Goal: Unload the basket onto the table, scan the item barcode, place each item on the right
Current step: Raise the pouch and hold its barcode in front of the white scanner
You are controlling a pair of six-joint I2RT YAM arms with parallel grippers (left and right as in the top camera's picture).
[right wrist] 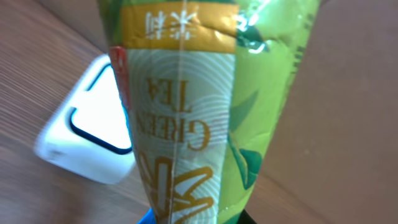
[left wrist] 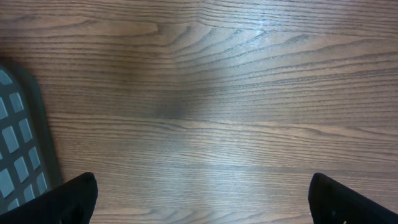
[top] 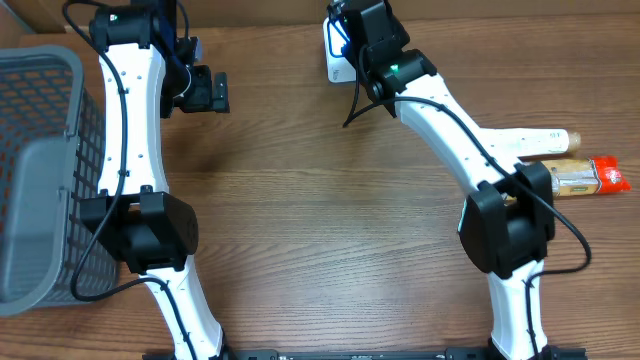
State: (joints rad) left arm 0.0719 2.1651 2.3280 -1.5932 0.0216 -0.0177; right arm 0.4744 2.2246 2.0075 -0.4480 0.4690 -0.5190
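At the far edge of the table (top: pixel 320 210), top centre in the overhead view, my right gripper (top: pixel 347 42) is clamped tight on the green tea packet (right wrist: pixel 186 118). Packet fills most of my right wrist view: light green foil, yellow band with characters, "GREEN TEA" lettering upside down to my camera, vertical seam down the middle. It hangs in front of the scanner (right wrist: pixel 93 130), a white rounded box with a dark-outlined window, sitting flat on the wood. Packet overlaps the scanner's right edge in that view; whether the two touch, cannot tell. From overhead the packet is hidden under my wrist, and only part of the white scanner shows beside it.

My left gripper (top: pixel 216 92) is at the far left, jaws spread wide, empty. Left wrist view: dark fingertips (left wrist: pixel 68 202) at the bottom corners, bare wood between them. Grey mesh basket (top: pixel 40 160) stands at the left table edge, just beside my left arm; its corner shows at the left of the left wrist view.

Right side of the table, near my right arm's elbow: cream tube pack (top: pixel 545 140) and just beside it the orange snack pack (top: pixel 585 178), lying side by side, well apart from the scanner.
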